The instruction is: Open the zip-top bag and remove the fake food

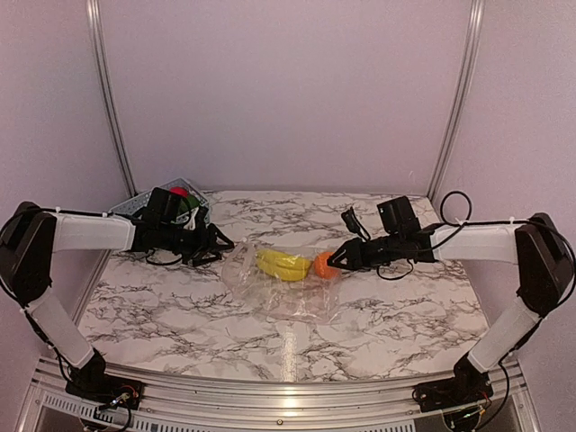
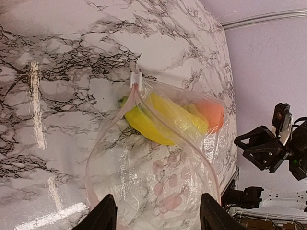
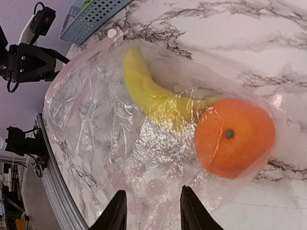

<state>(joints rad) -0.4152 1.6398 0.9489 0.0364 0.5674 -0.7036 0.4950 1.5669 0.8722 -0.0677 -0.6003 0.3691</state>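
Note:
The clear zip-top bag (image 1: 286,286) lies crumpled mid-table with yellow bananas (image 1: 282,264) and an orange (image 1: 324,264) inside. My left gripper (image 1: 224,245) is open at the bag's left edge. In the left wrist view its fingers (image 2: 103,216) straddle the bag's gaping mouth (image 2: 158,172); the white slider (image 2: 135,79), bananas (image 2: 153,122) and orange (image 2: 212,114) lie beyond. My right gripper (image 1: 333,260) is open beside the orange. In the right wrist view its fingers (image 3: 116,211) hover over crinkled plastic (image 3: 120,129), close to the orange (image 3: 235,136) and banana (image 3: 148,93).
A blue lattice basket (image 1: 135,205) stands at the back left behind my left arm, holding a red fruit (image 1: 179,192) and green pieces; it also shows in the right wrist view (image 3: 91,17). The aluminium rail (image 1: 288,396) runs along the table's near edge.

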